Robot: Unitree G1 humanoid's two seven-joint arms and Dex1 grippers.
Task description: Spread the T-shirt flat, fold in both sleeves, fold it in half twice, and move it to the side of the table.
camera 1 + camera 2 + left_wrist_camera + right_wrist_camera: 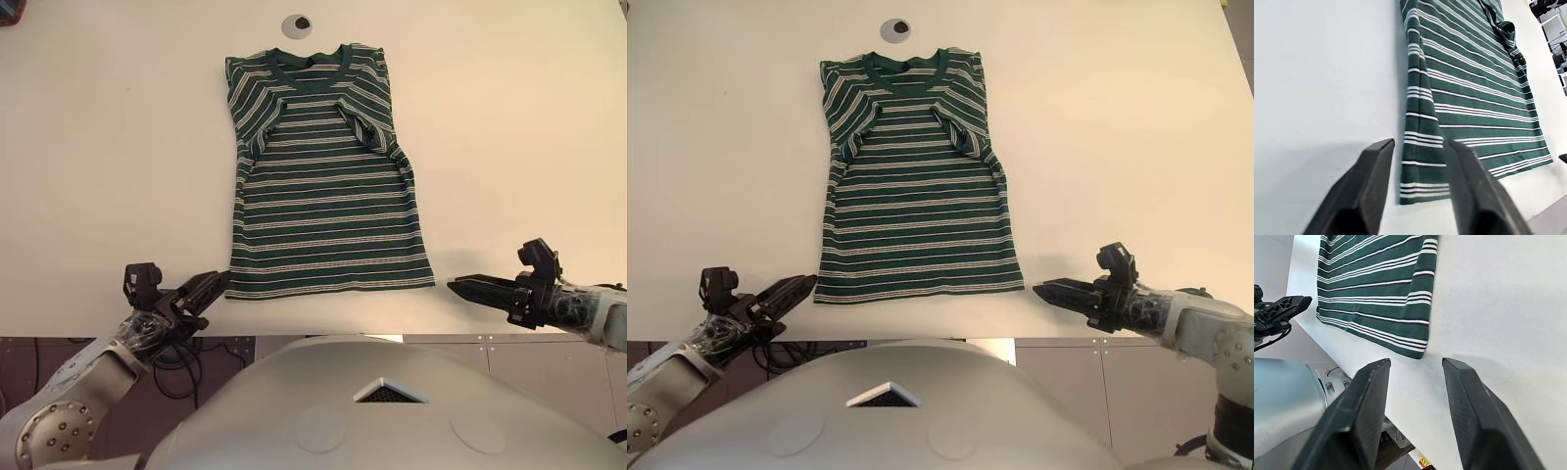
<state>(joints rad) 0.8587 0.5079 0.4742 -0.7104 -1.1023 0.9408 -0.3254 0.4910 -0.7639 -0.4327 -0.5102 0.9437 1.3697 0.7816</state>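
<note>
Left eye view: both jaws parted, flanking T-shirt hem.

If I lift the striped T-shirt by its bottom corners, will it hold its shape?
Probably not: the T-shirt lies thin and flat, rumpled at the folded-in sleeve, so it likely sags between the corners. It looks light. Pushed on the smooth table, it may bunch rather than slide whole.

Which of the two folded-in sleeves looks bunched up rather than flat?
The sleeve on the robot's right: its cuff puckers into a raised lump, while the left sleeve lies flat on the T-shirt.
</note>
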